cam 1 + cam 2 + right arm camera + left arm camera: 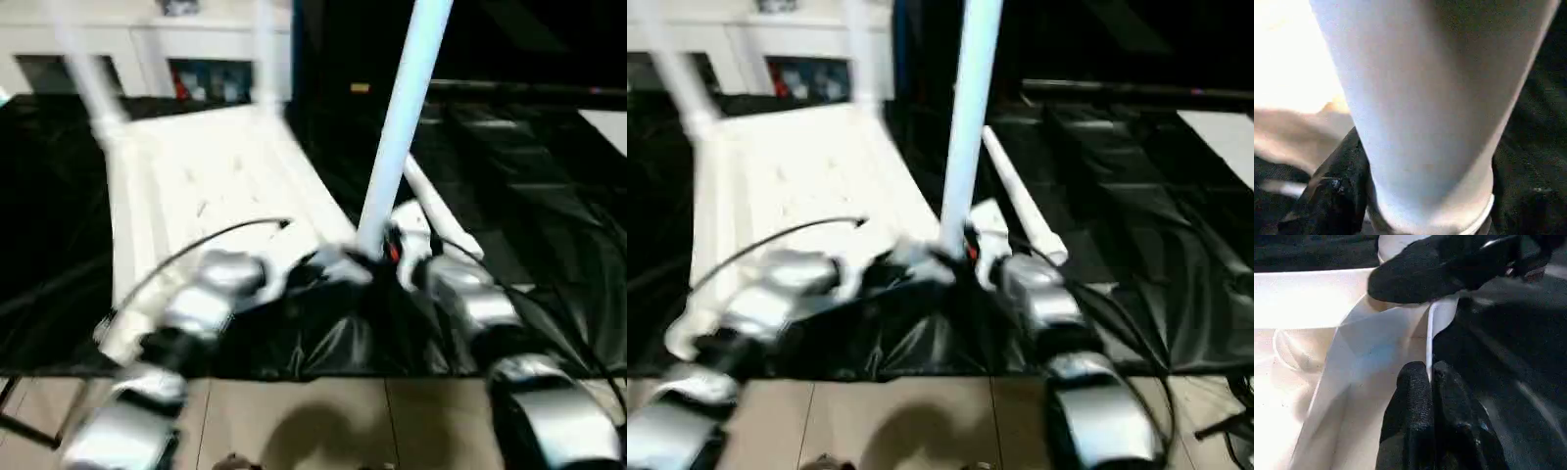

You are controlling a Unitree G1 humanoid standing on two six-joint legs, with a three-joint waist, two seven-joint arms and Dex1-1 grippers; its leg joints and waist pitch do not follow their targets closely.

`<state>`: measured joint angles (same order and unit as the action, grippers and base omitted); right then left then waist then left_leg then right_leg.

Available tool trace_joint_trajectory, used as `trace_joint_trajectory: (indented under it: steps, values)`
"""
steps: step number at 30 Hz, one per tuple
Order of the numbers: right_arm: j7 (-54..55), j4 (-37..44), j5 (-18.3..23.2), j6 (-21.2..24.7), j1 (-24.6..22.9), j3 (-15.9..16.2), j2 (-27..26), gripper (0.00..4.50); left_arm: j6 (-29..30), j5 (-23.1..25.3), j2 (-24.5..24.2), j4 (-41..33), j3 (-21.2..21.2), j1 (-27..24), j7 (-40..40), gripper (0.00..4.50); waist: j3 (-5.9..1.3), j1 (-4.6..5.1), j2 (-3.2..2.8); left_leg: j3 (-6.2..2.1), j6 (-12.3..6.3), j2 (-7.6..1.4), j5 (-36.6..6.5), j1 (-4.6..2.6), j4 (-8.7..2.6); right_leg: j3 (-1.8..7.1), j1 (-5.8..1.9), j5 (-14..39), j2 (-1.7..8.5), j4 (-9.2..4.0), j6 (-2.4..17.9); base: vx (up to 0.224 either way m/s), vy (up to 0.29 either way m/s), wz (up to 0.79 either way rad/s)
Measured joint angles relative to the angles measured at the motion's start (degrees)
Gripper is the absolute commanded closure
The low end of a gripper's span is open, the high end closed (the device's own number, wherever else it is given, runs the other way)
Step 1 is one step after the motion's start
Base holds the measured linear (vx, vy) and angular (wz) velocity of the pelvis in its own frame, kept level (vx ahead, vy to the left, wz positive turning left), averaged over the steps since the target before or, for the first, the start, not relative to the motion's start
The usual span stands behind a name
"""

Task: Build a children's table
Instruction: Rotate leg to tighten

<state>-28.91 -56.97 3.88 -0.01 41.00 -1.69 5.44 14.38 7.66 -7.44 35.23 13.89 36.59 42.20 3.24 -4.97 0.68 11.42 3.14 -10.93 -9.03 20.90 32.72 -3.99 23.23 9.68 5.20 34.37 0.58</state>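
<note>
The children's table lies upside down on black sheeting, its white top [216,176] facing me. Two legs [88,78] stand in the far corners. A third white leg [402,117] rises tilted from the near right corner socket. My right gripper [387,250] is closed around this leg's base; one black finger [1337,186] presses the leg [1425,98]. My left gripper [1429,377] is shut on the thin white rim [1437,318] of the top, just beside that corner. A fourth leg [441,211] lies flat on the sheeting to the right.
Black sheeting [549,196] covers the work surface around the table. A white cabinet [147,39] stands behind it. Beige floor tiles [294,411] run along the near edge, below my silver forearms.
</note>
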Motion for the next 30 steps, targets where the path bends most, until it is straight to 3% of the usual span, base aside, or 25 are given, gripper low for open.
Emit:
trace_joint_trajectory:
  steps: [3, 7, 9, 12, 20, 21, 24, 25, 30]
  values:
    - [4.19, -1.11, -0.7, -1.69, 0.49, -0.25, -0.9, 1.08, 0.52, 0.56, 1.6, 0.98, 0.03, 0.89, -2.33, 4.5, -0.03, -0.15, -0.04, 0.0, -0.01, 0.02, -0.02, 0.06, -0.04, 0.0, 0.0, -0.04, 0.0, -0.01, 0.07, 0.0, 0.0, 0.0]
    - [4.77, -1.98, -1.7, -2.94, 1.05, -0.38, -1.32, 0.55, -0.19, 0.92, 1.39, 1.26, 0.34, 1.17, -2.48, 4.5, -0.02, -0.1, -0.05, -0.01, -0.02, 0.01, -0.03, 0.1, -0.11, -0.04, 0.03, -0.13, 0.0, -0.01, 0.21, 0.0, 0.0, 0.0]
    - [4.02, -1.99, -2.31, -3.45, 1.03, 0.15, -1.33, 0.55, -1.31, 0.94, 0.72, 1.45, 0.61, 1.17, -1.79, 4.5, -0.02, 0.01, -0.05, -0.01, -0.02, -0.01, -0.03, 0.1, -0.12, -0.05, 0.06, -0.12, -0.01, 0.0, 0.2, 0.0, 0.0, 0.0]
    - [-1.95, -1.7, -2.29, -5.07, 0.33, 1.6, -0.18, 0.55, -4.54, 0.77, -2.32, 1.7, 1.02, 1.02, 2.6, 4.5, -0.02, 0.1, -0.05, -0.03, -0.01, -0.05, -0.02, 0.12, -0.17, -0.1, 0.13, -0.11, -0.03, 0.01, 0.19, 0.0, 0.0, 0.0]
    - [-26.0, 3.55, -1.06, -6.76, -3.34, 5.38, 6.27, 0.55, -10.22, -2.69, -8.96, 1.03, 0.91, -0.67, 17.21, 4.5, 0.0, -0.97, -0.04, -0.02, -0.06, -0.06, -0.05, 0.25, -0.18, -0.13, 0.17, -0.11, -0.02, -0.01, 0.2, 0.0, 0.0, 0.0]
    - [-28.31, 4.33, -0.98, -6.5, -3.47, 5.97, 6.88, 0.8, -10.77, -3.03, -9.41, 1.03, 1.09, -0.76, 18.73, 4.5, 0.0, -1.25, -0.03, -0.02, -0.06, -0.06, -0.05, 0.26, -0.18, -0.14, 0.18, -0.11, -0.02, 0.0, 0.2, 0.0, 0.0, 0.0]
    - [-36.1, 6.5, 0.03, -4.98, -4.2, 7.74, 8.88, 0.92, -12.09, -4.3, -10.93, 1.04, 1.79, -0.97, 24.1, 4.5, 0.02, -2.25, -0.01, 0.01, -0.06, -0.08, -0.04, 0.3, -0.12, -0.13, 0.16, -0.11, 0.0, 0.0, 0.2, 0.0, 0.0, 0.0]
    - [-38.08, 6.87, 0.12, -4.93, -4.44, 7.91, 9.28, 1.19, -12.42, -4.54, -11.19, 1.07, 1.94, -0.99, 25.46, 4.5, 0.02, -2.53, -0.01, 0.05, -0.06, -0.07, -0.04, 0.32, -0.09, -0.09, 0.16, -0.11, 0.02, 0.0, 0.2, 0.0, 0.0, 0.0]
    - [-42.43, 7.94, 0.1, -4.26, -4.68, 8.99, 10.7, 1.47, -13.18, -5.03, -11.88, 1.28, 2.25, -0.99, 28.43, 4.5, 0.04, -3.17, 0.02, 0.07, -0.06, -0.06, -0.04, 0.36, -0.03, -0.04, 0.15, -0.12, 0.03, 0.02, 0.21, 0.0, 0.0, 0.0]
